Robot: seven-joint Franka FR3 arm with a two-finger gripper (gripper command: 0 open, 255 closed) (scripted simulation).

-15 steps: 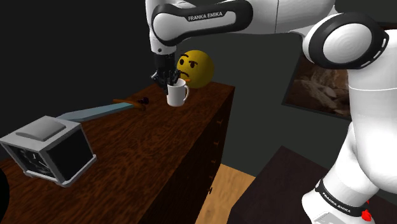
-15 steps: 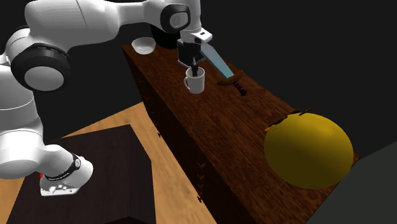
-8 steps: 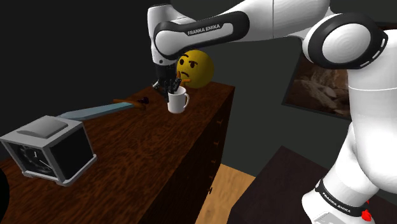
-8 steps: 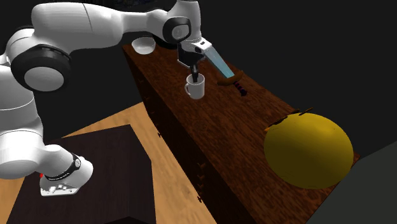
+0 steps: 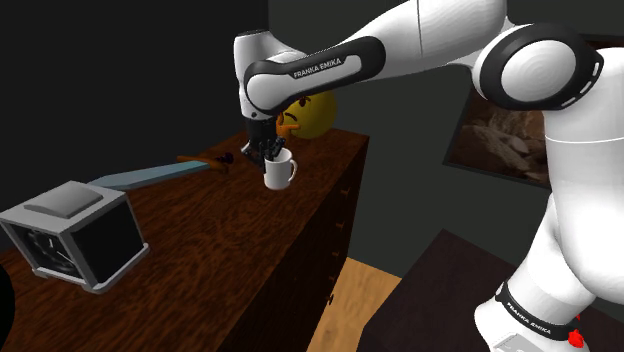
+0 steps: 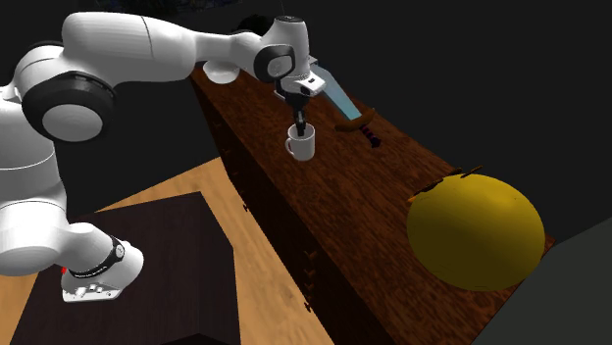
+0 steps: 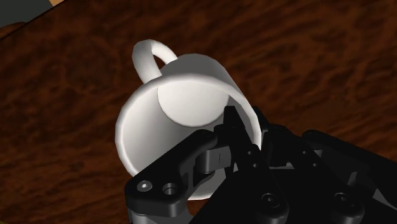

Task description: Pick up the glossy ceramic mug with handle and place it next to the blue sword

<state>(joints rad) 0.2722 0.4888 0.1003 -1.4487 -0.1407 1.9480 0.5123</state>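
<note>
A white mug [image 5: 281,173] with a handle hangs from my gripper [image 5: 268,152], which is shut on its rim. In the wrist view one finger is inside the mug [image 7: 184,108] and the other outside its wall, the gripper [image 7: 247,130] clasping the rim opposite the handle. The mug [image 6: 302,147] is low over the dark wooden table [image 5: 230,240]; I cannot tell whether it touches. The blue-bladed sword [image 5: 150,177] lies flat on the table, its hilt just off the mug toward the shoulder view's left. The gripper [image 6: 299,124] stands beside the sword [image 6: 341,98].
A yellow emoji ball [image 5: 312,108] sits at the table's far end behind the mug, large in the second exterior view [image 6: 476,230]. A grey box-like appliance [image 5: 75,232] stands at the near end. A white bowl [image 6: 221,71] is beyond the arm. The table's edge drops beside the mug.
The arm has carried the mug downward, closer to the tabletop and slightly nearer the table's edge. The grip on the rim is unchanged.
</note>
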